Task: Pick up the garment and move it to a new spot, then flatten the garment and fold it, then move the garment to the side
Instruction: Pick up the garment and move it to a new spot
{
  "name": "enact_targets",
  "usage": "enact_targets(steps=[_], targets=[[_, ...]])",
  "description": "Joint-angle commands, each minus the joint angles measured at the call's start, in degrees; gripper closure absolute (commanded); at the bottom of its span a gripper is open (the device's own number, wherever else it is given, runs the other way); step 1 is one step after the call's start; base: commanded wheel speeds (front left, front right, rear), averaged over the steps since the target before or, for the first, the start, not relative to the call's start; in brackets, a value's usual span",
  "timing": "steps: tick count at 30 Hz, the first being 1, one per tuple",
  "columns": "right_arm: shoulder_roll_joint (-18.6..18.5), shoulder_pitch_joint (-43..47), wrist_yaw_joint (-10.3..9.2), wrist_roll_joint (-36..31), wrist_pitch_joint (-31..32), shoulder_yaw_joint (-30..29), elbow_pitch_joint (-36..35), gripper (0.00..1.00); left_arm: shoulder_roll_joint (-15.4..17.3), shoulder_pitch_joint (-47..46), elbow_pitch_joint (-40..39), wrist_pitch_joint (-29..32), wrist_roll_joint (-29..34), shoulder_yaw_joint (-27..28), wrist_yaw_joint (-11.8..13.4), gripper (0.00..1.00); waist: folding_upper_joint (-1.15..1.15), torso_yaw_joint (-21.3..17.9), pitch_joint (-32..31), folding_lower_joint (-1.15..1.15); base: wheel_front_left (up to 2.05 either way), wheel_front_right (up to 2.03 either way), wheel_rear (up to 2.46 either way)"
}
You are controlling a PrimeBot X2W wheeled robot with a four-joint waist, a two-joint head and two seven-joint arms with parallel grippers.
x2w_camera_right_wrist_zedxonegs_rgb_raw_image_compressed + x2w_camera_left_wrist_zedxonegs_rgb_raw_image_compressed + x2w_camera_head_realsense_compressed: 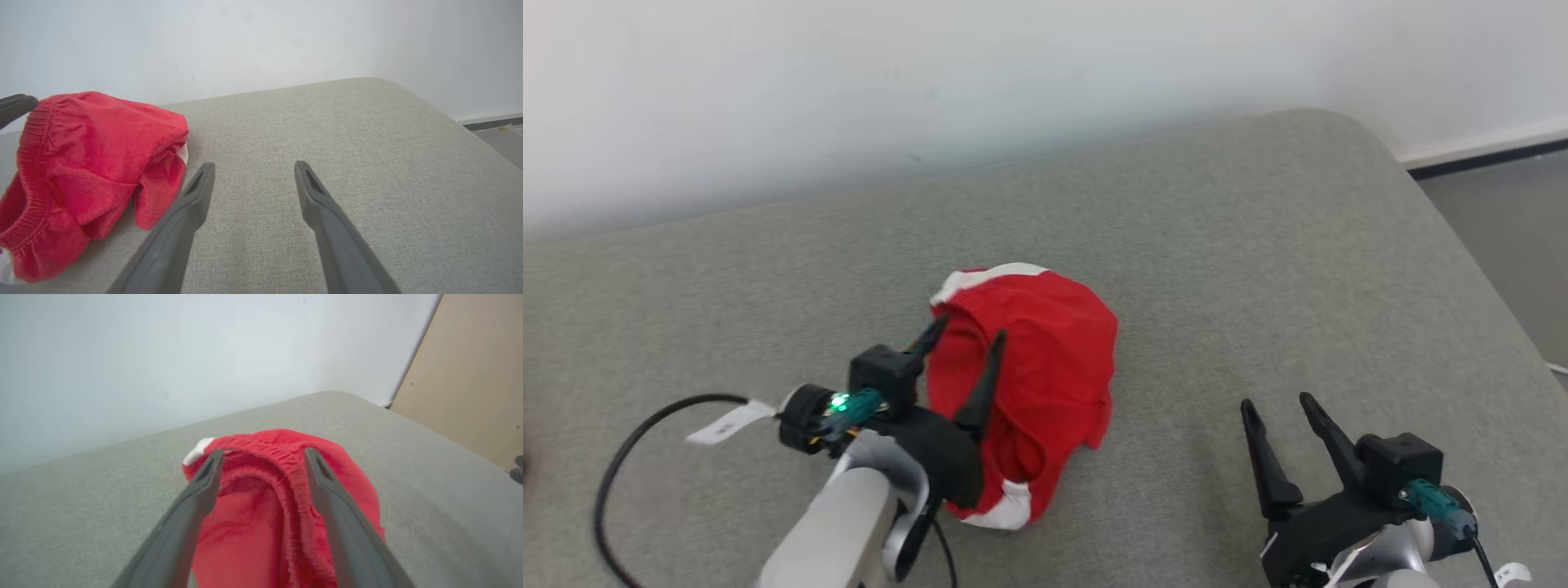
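The garment (1045,351) lies bunched in the middle of the cushion (1258,245). My left gripper (971,327) hangs spread astride its waistband (286,465), and my right gripper (1276,401) is spread over the cushion's right side. To flatten it, I'd pinch the waistband's two ends and draw them apart, low and slow.

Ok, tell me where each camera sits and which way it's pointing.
Head view: on the robot's head, looking forward and down at the red garment on the grey cushion; the left tool, its pale forearm and the right tool show.
Left wrist view: on the left wrist, looking along the open fingers, garment between them, toward the wall.
Right wrist view: on the right wrist, looking along the open fingers over bare cushion, garment at that view's left.
Shared: all three views show the garment and the cushion.
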Motion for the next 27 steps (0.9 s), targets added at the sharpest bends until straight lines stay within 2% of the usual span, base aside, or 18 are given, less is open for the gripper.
enact_targets(steps=[1,8,12,20,27], targets=[[0.0,1.0,0.19,0.2,0.1,-0.4,-0.3,0.0,0.7,1.9,-0.6,-0.8,-0.3,0.8,0.4,0.0,0.0,3.4,-1.7,-0.01,0.0,0.0,0.0],[-0.5,2.9,0.19,0.8,3.1,-1.6,-1.2,0.0,4.1,9.6,-7.4,-2.3,-5.3,7.5,3.7,0.0,0.0,8.5,-3.5,-0.01,0.0,0.0,0.0],[-0.4,3.7,0.19,1.6,3.9,-2.4,-2.2,0.0,5.9,14.7,-14.4,-3.1,-7.8,12.9,5.4,0.0,0.0,10.3,-4.3,-0.01,0.0,0.0,0.0],[-0.4,4.9,0.19,2.7,3.6,-3.9,-3.2,0.0,4.7,27.8,-31.4,-3.3,-4.3,24.8,1.3,0.0,0.0,12.1,-5.3,-0.01,0.0,0.0,0.0],[-2.3,5.7,0.19,0.1,1.2,-2.4,-2.9,0.0,4.7,36.8,-34.5,-3.3,1.2,28.0,-1.0,0.0,0.0,12.0,-5.9,-0.01,0.0,0.0,0.0]])
